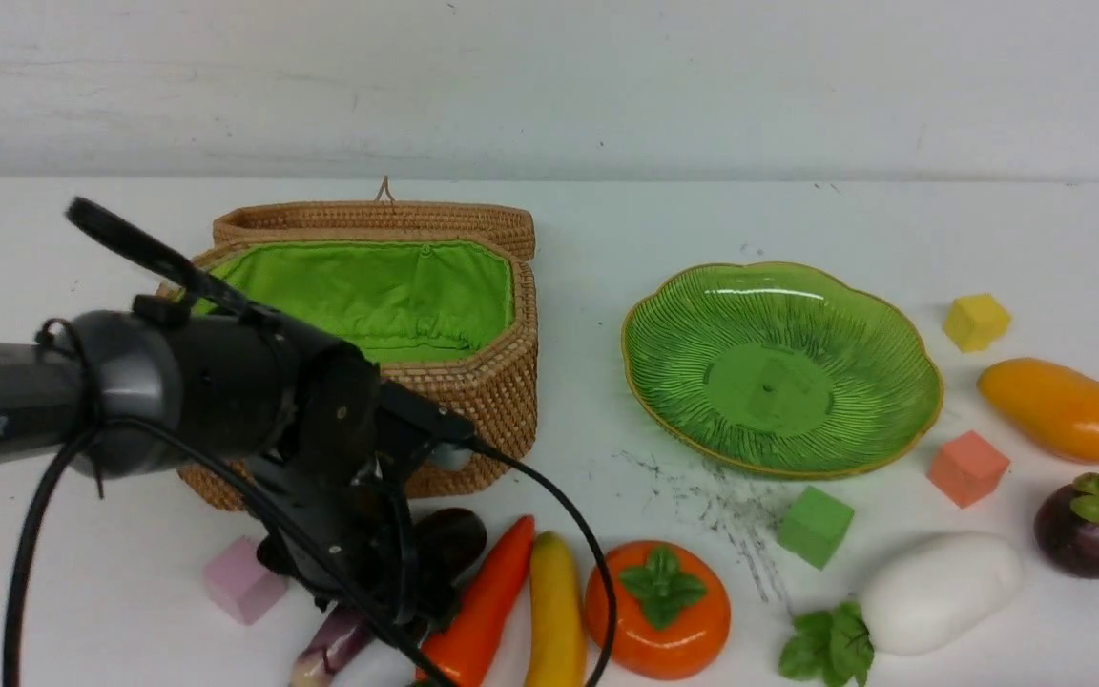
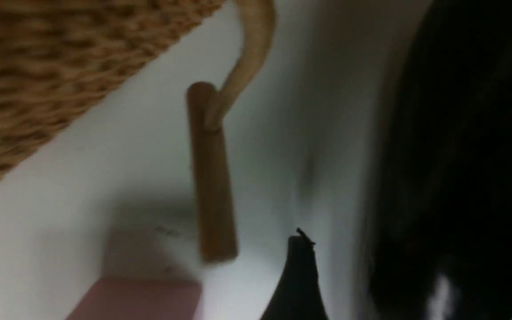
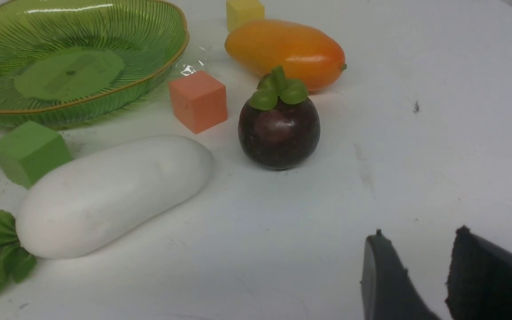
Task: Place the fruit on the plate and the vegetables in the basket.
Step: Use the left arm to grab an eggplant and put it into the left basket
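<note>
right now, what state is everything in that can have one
wicker basket: lid open, folded back, no food visible inside
green glass plate: upright, empty
left gripper: low over the eggplant, jaws hidden or blurred, cannot tell
right gripper: open, holding nothing

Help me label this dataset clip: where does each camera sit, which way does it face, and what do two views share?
Front view: between the arms, facing forward at basket and plate; left arm crosses the near left.
Left wrist view: on the left wrist, close beside the basket wall, toggle, pink cube; one dark fingertip shows.
Right wrist view: on the right wrist, low, facing radish, mangosteen, mango; two parted fingertips show.
Shared: front and right wrist both show the plate.
</note>
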Available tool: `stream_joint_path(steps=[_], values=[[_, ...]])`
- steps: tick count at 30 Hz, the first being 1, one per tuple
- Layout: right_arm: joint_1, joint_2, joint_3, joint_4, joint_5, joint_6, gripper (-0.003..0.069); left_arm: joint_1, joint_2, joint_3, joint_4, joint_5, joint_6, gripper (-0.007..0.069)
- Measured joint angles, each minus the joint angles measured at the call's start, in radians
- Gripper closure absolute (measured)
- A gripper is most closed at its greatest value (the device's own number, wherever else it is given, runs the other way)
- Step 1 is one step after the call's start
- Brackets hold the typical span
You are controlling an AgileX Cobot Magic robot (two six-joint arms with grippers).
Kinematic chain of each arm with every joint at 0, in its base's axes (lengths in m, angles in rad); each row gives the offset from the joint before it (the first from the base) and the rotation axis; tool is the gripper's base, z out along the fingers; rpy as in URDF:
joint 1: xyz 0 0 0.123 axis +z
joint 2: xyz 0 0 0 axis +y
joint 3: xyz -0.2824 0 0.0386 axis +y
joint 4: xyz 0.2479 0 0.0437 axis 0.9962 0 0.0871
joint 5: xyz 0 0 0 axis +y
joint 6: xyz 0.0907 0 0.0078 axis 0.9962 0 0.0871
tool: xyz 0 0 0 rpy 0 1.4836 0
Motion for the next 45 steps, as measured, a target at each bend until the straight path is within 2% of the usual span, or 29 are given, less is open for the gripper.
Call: stream_joint_path(steps=[3, 4, 5, 13, 14, 16, 18, 19, 21, 22, 24, 27, 28, 29, 32, 35, 40, 42, 43, 44, 45], values=[[0.0, 0.0, 0.0, 0.0, 0.0, 0.0, 0.0417, 0.0, 0.002, -0.004, -0.03, 0.01, 0.019, 0.0176], [0.0, 0.0, 0.0, 0.0, 0.0, 0.0, 0.0417, 0.0, 0.002, -0.004, -0.046, 0.026, 0.041, 0.0271], [0.0, 0.0, 0.0, 0.0, 0.0, 0.0, 0.0417, 0.0, 0.002, -0.004, -0.046, 0.035, 0.05, 0.0305], [0.0, 0.0, 0.0, 0.0, 0.0, 0.0, 0.0417, 0.0, -0.107, -0.024, -0.046, 0.152, 0.072, 0.0291], [0.0, 0.0, 0.0, 0.0, 0.0, 0.0, 0.0417, 0.0, -0.173, -0.053, -0.036, 0.202, 0.127, 0.0291], [0.0, 0.0, 0.0, 0.0, 0.0, 0.0, 0.0417, 0.0, -0.213, -0.073, -0.031, 0.234, 0.167, 0.0291], [0.0, 0.0, 0.0, 0.0, 0.0, 0.0, 0.0417, 0.0, -0.309, -0.135, 0.007, 0.296, 0.302, 0.0291], [0.0, 0.0, 0.0, 0.0, 0.0, 0.0, 0.0417, 0.0, -0.322, -0.14, 0.012, 0.299, 0.313, 0.0291], [0.0, 0.0, 0.0, 0.0, 0.0, 0.0, 0.0417, 0.0, -0.381, -0.192, 0.111, 0.299, 0.449, 0.0291], [0.0, 0.0, 0.0, 0.0, 0.0, 0.0, 0.0417, 0.0, -0.387, -0.199, 0.13, 0.293, 0.468, 0.0291], [0.0, 0.0, 0.0, 0.0, 0.0, 0.0, 0.0417, 0.004, -0.399, -0.225, 0.252, 0.223, 0.53, 0.0291], [0.0, 0.0, 0.0, 0.0, 0.0, 0.0, 0.0417, 0.034, -0.367, -0.23, 0.437, 0.053, 0.521, 0.0291], [0.0, 0.0, 0.0, 0.0, 0.0, 0.0, 0.0417, 0.036, -0.363, -0.23, 0.447, 0.042, 0.517, 0.0291], [0.0, 0.0, 0.0, 0.0, 0.0, 0.0, 0.0417, 0.056, -0.329, -0.23, 0.527, -0.036, 0.473, 0.0291], [0.0, 0.0, 0.0, 0.0, 0.0, 0.0, 0.0417, 0.067, -0.247, -0.23, 0.65, -0.117, 0.398, 0.0291], [0.0, 0.0, 0.0, 0.0, 0.0, 0.0, 0.0417, 0.067, -0.166, -0.23, 0.696, -0.187, 0.331, 0.0291], [0.0, 0.0, 0.0, 0.0, 0.0, 0.0, 0.0417, 0.067, -0.096, -0.23, 0.703, -0.229, 0.304, 0.0281], [0.0, 0.0, 0.0, 0.0, 0.0, 0.0, 0.0417, 0.067, -0.09, -0.23, 0.697, -0.229, 0.303, 0.0256], [0.0, 0.0, 0.0, 0.0, 0.0, 0.0, 0.0417, 0.067, -0.089, -0.23, 0.689, -0.227, 0.303, 0.0218], [0.0, 0.0, 0.0, 0.0, 0.0, 0.0, 0.0417, 0.067, -0.089, -0.23, 0.675, -0.225, 0.299, 0.0139], [0.0, 0.0, 0.0, 0.0, 0.0, 0.0, 0.0417, 0.067, -0.089, -0.23, 0.673, -0.225, 0.299, 0.0128]])
